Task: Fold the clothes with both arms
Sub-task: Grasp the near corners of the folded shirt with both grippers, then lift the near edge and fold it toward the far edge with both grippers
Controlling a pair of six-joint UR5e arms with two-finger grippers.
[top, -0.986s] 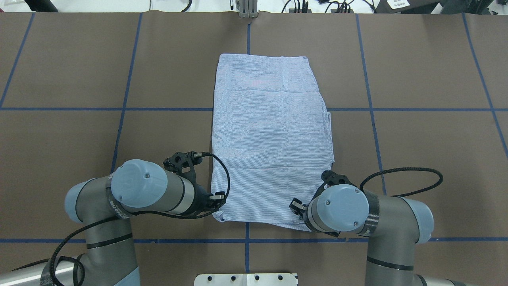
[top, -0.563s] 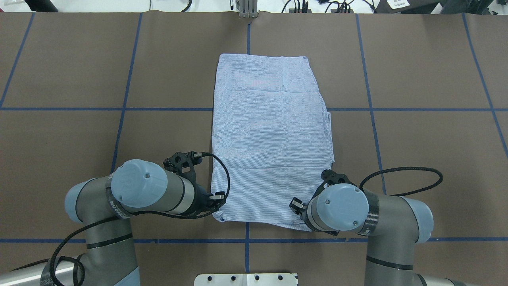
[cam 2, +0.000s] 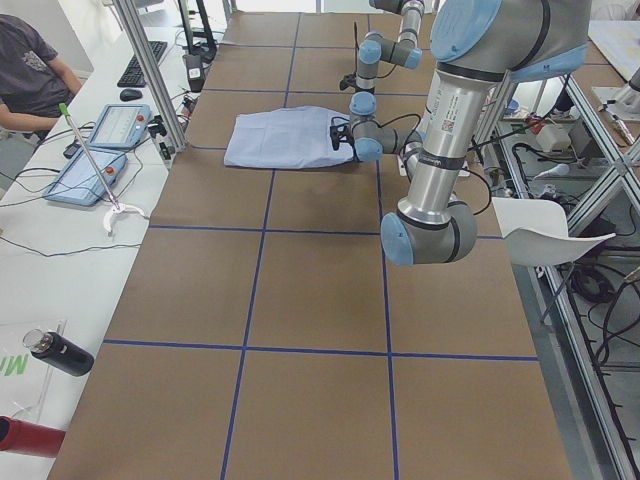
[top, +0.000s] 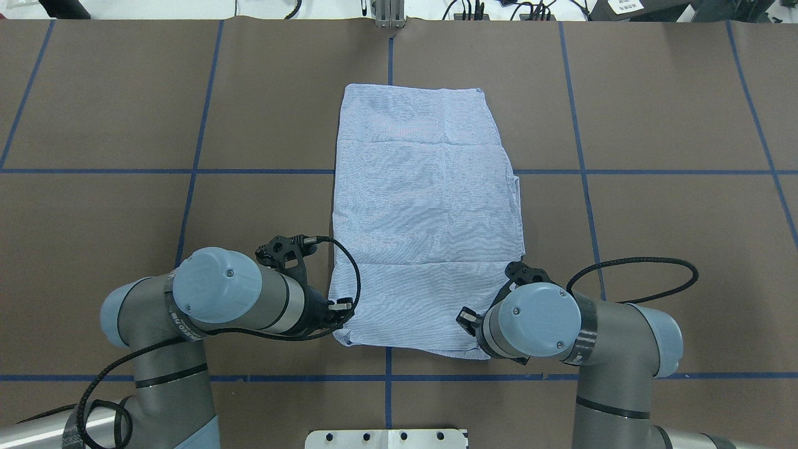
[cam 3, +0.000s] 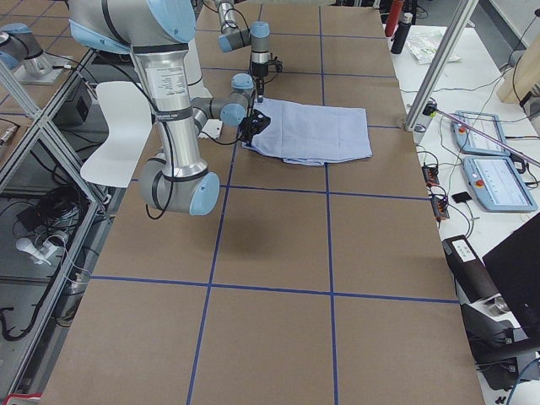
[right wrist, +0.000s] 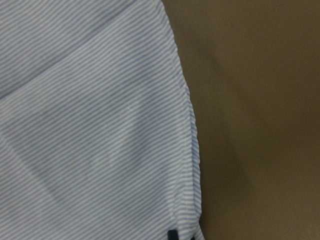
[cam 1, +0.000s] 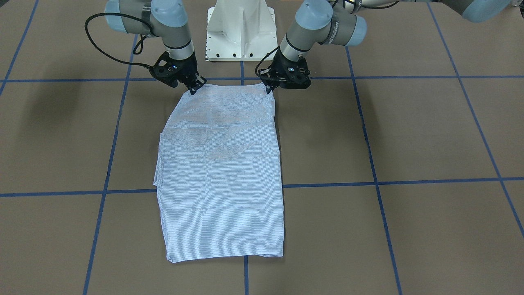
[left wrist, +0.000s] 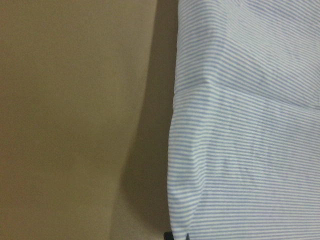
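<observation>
STRIPED SHIRT ON THE FOLDING TABLE: A light blue striped shirt (top: 427, 206), folded into a long rectangle, lies flat at the centre of the brown table (top: 654, 112) in the overhead view, crossing a blue tape line (top: 654, 171). At lower left of that frame, the left arm (top: 218, 299) bends inward, and its left end effector (cam 1: 268, 87) pinches the shirt's near corner. At lower right, the right arm (top: 542, 321) has its right end effector (cam 1: 192, 88) pinching the other near corner. Each wrist camera shows the striped cloth edge over bare table, with a black fingertip (left wrist: 176, 235) at the bottom edge. In the front-facing view, both gripped corners sit just below the white pedestal base (cam 1: 240, 28) at top centre.
</observation>
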